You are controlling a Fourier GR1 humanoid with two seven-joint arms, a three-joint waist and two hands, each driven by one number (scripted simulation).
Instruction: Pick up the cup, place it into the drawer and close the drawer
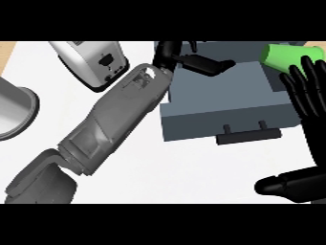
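Note:
The green cup (287, 55) lies tilted at the far right corner of the open grey drawer (222, 103), whose dark handle (250, 135) faces me. My right hand (313, 103) stands open just in front of the cup, fingers straight and pointing up. Their tips overlap the cup's lower right side, and the thumb juts left lower down. My left forearm crosses the counter diagonally. My left hand (193, 61) rests at the drawer's far left corner with relaxed fingers, holding nothing. Its far part is cut off at the view's top.
A silver appliance (91, 62) stands at the back left beside my left forearm. A large grey metal cylinder (3, 110) stands at the left edge. The white counter (165, 172) stretches in front of the drawer.

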